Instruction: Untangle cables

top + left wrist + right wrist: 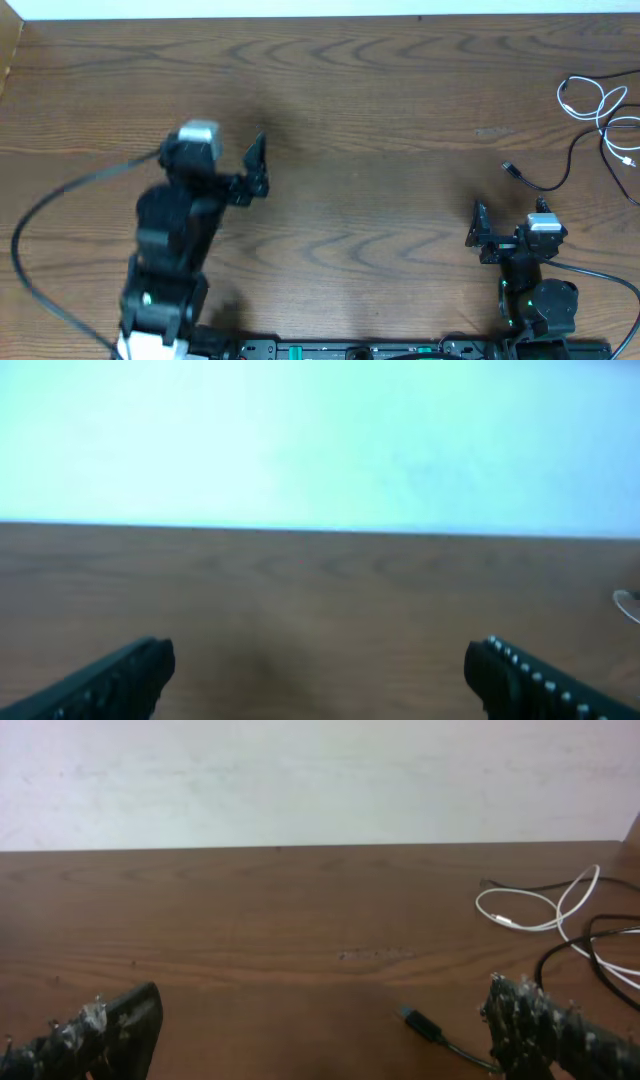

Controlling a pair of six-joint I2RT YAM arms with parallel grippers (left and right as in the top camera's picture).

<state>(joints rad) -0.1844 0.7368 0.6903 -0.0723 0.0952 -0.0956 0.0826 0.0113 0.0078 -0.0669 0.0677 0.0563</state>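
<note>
The white cable [592,100] lies in loose loops at the table's far right. The black cable [560,172] crosses it there, and its plug end [511,169] points left. In the right wrist view the black plug [420,1023] lies just inside the right finger, with the white cable [540,906] and the black cable [592,946] farther back on the right. My right gripper [475,228] [320,1035] is open and empty, a little nearer than the plug. My left gripper [260,168] [320,675] is open and empty over bare wood at the left, far from both cables.
The wooden table [360,120] ends at a pale wall along the far edge. A thick black wire [40,215] fixed to the left arm arcs over the table's left side. A sliver of white cable [628,602] shows at the right edge of the left wrist view.
</note>
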